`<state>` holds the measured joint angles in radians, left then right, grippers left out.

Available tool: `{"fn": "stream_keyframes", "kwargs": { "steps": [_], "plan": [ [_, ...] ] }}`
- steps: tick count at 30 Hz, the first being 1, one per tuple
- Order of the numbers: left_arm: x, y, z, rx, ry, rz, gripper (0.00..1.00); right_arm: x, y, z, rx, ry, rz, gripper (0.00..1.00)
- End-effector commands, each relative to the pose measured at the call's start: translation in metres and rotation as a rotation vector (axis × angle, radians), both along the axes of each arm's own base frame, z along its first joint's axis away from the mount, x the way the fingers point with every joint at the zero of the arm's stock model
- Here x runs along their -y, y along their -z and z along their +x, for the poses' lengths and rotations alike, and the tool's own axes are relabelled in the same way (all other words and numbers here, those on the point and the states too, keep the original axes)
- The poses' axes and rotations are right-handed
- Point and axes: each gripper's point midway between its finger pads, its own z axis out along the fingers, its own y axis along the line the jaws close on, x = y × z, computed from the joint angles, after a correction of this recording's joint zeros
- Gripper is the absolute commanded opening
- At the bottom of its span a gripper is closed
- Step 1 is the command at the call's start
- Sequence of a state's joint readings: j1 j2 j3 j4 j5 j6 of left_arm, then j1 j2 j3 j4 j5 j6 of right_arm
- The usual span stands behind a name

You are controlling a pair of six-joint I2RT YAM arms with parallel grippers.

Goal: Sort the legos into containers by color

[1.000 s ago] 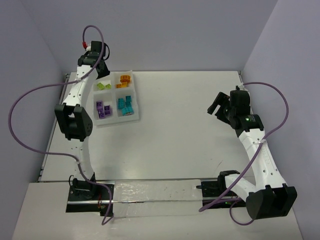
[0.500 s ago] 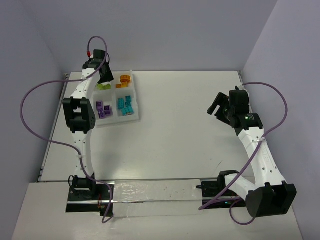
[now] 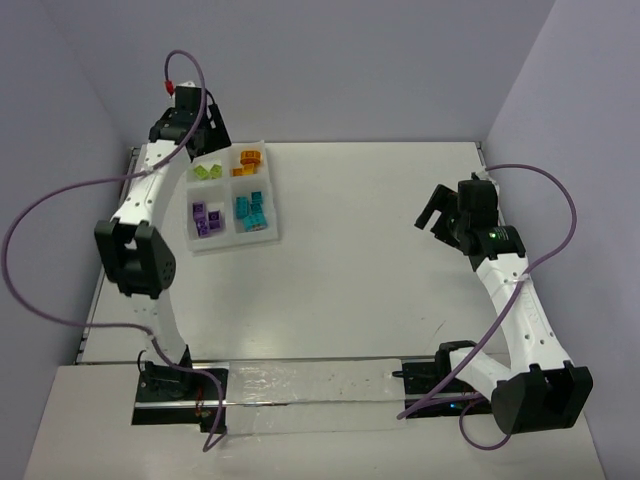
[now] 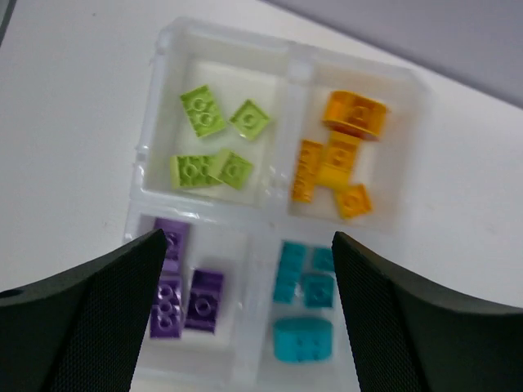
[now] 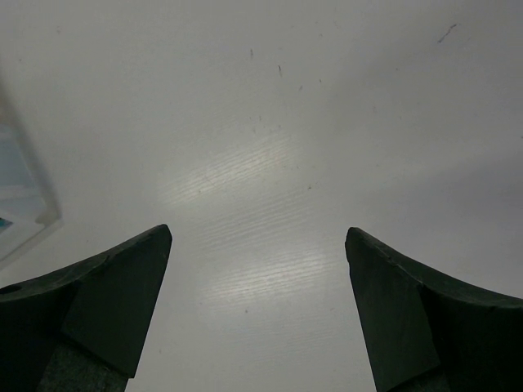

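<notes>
White tray (image 3: 229, 195) of colour-sorted legos (image 4: 204, 111) lies lengthwise away from the arms.

Showed lime-green legos (image 4: 214, 143) at ten o'clock of the translucent white tray (image 4: 274, 224), orange-yellow legos (image 4: 335, 163) at two, purple legos (image 4: 184, 298) at eight, teal legos (image 4: 304, 286) at four. Rested on a plain white bench (image 4: 73, 98).

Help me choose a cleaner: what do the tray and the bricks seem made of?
Tray: probably thin translucent white plastic, glossy, with glints along its ridges. Bricks: apparently hard moulded plastic, smooth, evenly coloured, with crisp round studs.
</notes>
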<state>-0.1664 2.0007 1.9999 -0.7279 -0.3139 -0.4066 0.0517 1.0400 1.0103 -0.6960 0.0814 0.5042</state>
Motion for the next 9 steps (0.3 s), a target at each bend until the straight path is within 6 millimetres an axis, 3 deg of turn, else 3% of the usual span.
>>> {"fn": "stream_keyframes", "kwargs": {
  "steps": [1, 4, 9],
  "plan": [
    [0.056, -0.129, -0.058, 0.322, 0.219, -0.149, 0.89, 0.01, -0.028, 0.005, 0.096, 0.038, -0.034, 0.96],
    [0.07, -0.146, -0.093, 0.367, 0.3, -0.209, 0.9, 0.011, -0.029, 0.005, 0.091, 0.041, -0.038, 0.96],
    [0.064, -0.162, -0.128, 0.403, 0.302, -0.235, 0.93, 0.013, -0.028, 0.003, 0.083, 0.056, -0.041, 0.95]
  ]
}}
